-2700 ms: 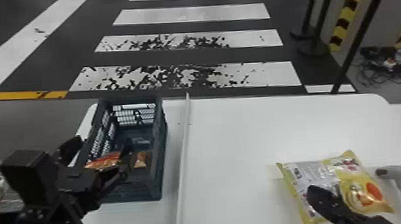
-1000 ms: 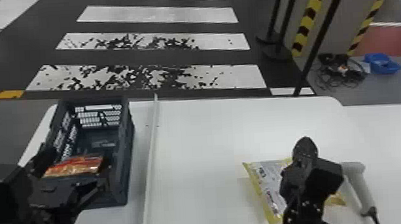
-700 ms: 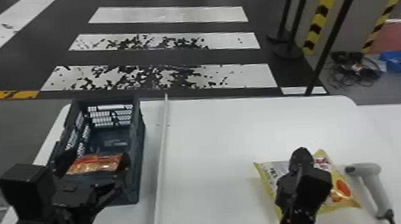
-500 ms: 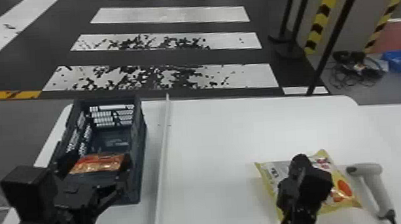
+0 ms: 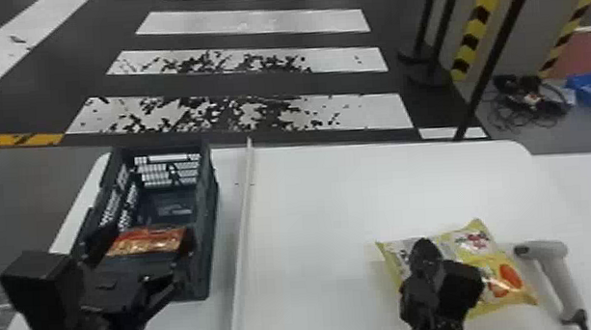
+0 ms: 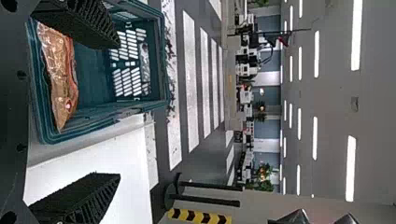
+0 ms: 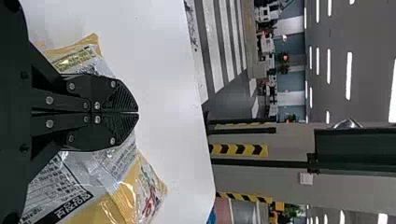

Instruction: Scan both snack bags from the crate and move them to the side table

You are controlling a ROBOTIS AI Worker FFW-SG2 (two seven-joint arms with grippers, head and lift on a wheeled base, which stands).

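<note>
crinkled yellow bag [image 5: 503, 272], latticed crate [image 5: 208, 220]

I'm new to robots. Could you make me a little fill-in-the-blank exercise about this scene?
The red bag lies in the ____. The yellow bag lies on the white ____. The scanner lies to the robot's ____ of the yellow bag. The left hand is open, but the right hand is ____.

Missing words: crate; table; right; shut.
</note>
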